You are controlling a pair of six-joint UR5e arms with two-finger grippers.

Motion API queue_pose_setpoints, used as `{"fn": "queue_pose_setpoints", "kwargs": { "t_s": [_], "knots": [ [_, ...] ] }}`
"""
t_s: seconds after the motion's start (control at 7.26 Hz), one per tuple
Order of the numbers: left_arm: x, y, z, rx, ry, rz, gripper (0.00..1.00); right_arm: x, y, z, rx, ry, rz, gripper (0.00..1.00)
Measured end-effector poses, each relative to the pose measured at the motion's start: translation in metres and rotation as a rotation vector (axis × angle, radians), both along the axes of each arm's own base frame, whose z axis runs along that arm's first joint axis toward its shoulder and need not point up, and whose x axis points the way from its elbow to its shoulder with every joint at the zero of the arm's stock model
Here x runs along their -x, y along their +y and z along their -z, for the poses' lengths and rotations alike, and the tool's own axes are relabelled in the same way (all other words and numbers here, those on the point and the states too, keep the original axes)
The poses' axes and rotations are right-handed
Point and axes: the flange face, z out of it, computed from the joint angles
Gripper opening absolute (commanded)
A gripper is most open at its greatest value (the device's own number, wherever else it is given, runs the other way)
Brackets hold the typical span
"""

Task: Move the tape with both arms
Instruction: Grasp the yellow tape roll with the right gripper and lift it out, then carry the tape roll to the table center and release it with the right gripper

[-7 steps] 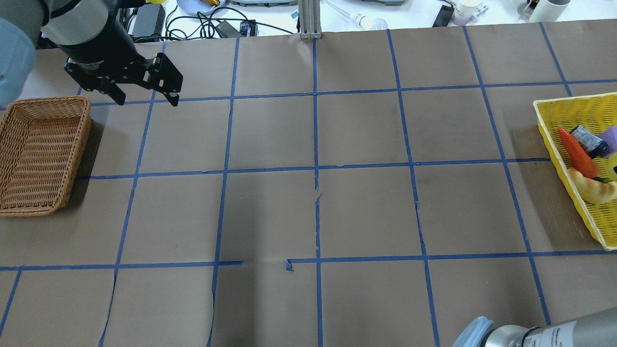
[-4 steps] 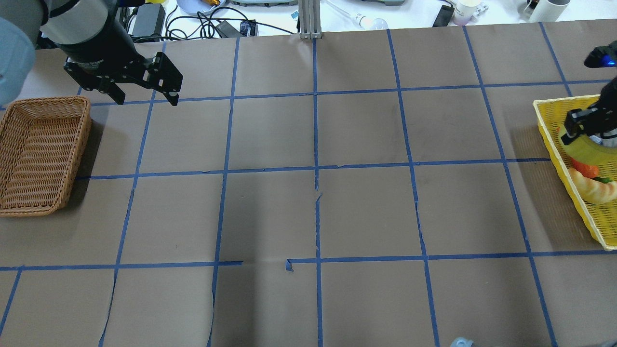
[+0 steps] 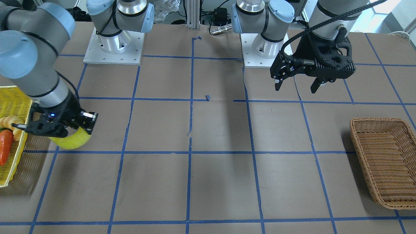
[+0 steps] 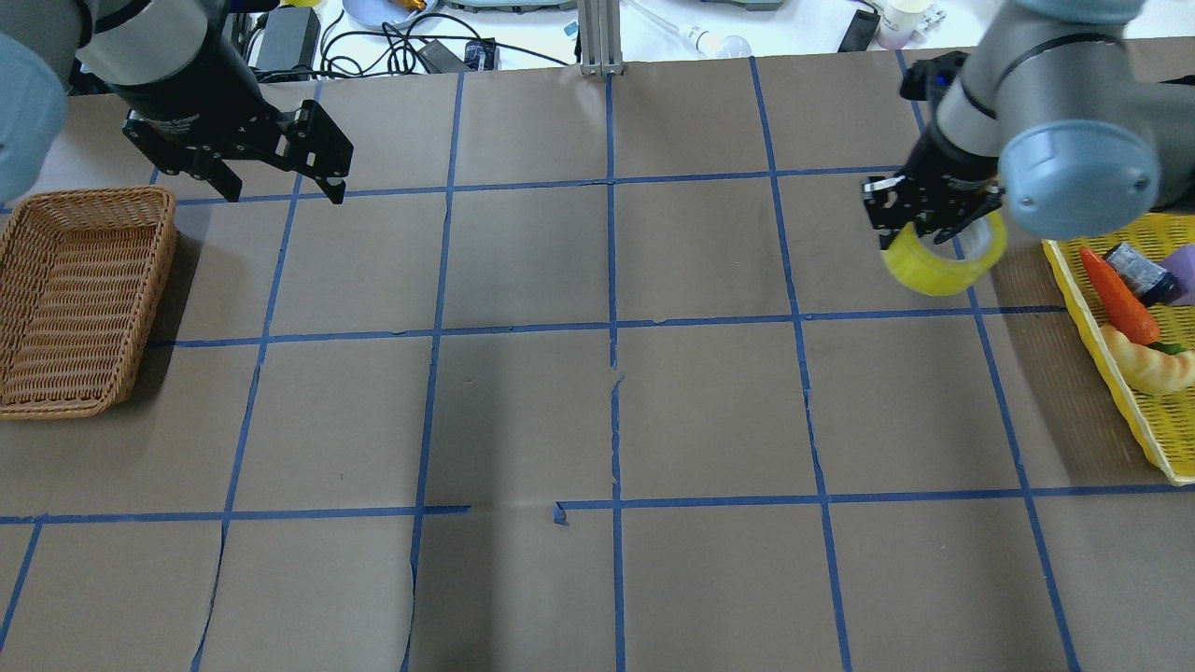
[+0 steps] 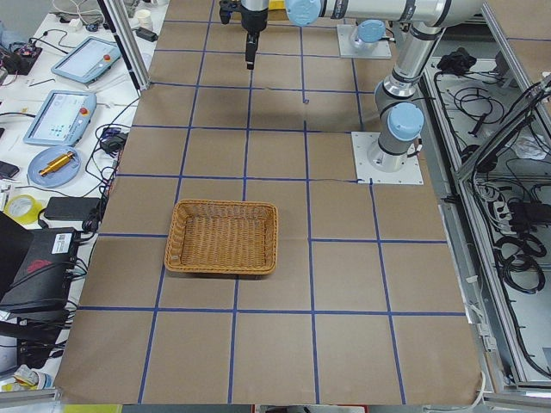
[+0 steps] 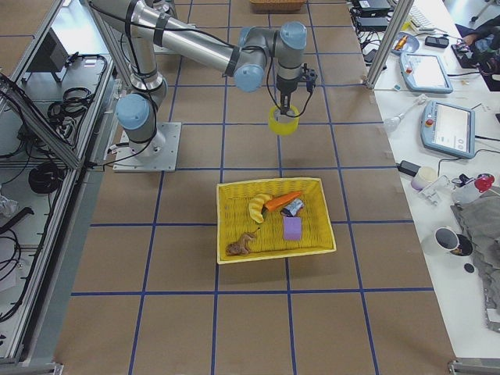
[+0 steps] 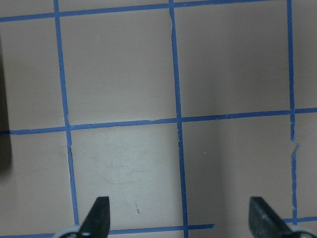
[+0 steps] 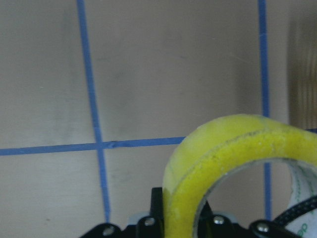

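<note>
The yellow tape roll (image 4: pixel 941 266) hangs from my right gripper (image 4: pixel 934 224), which is shut on the roll's wall and holds it above the table just left of the yellow basket. The tape (image 3: pixel 71 140) also shows in the front view under the right gripper (image 3: pixel 57 127), and in the right side view (image 6: pixel 283 122). In the right wrist view the tape (image 8: pixel 218 148) fills the lower right. My left gripper (image 4: pixel 283 191) is open and empty, in the air beyond the wicker basket; it also shows in the front view (image 3: pixel 295 88) and the left wrist view (image 7: pixel 179 213).
A wicker basket (image 4: pixel 93 193) sits empty at the table's left edge (image 3: pixel 377 120). The yellow plastic basket (image 4: pixel 1102 201) at the right edge holds a carrot (image 4: pixel 1120 297), a bread piece (image 4: pixel 1153 369) and other items. Blue tape lines grid the brown table.
My right arm has come into view with the tape, from over the yellow basket leftward to above the table. The left gripper has not moved.
</note>
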Motion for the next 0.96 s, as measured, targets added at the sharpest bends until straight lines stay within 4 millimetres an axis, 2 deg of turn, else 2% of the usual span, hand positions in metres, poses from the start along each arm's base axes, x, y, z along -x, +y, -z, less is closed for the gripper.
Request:
{"fn": "queue_pose_setpoints", "kwargs": {
  "t_s": [0.14,0.28,0.55,0.69,0.96],
  "knots": [
    [0.000,0.000,0.000,0.000,0.000,0.000,1.00,-0.057,0.003,0.010,0.018,-0.010,0.040,0.00],
    [0.000,0.000,0.000,0.000,0.000,0.001,1.00,-0.110,0.003,0.030,0.038,-0.024,0.074,0.00],
    [0.000,0.000,0.000,0.000,-0.001,0.002,1.00,-0.194,-0.001,0.068,0.040,-0.043,0.123,0.00],
    [0.000,0.000,0.000,0.000,-0.001,0.002,1.00,-0.225,-0.003,0.084,0.030,-0.046,0.143,0.00],
    [-0.001,-0.001,-0.001,0.002,-0.001,0.001,1.00,-0.268,-0.006,0.112,0.011,-0.046,0.165,0.00]
  ]
}}
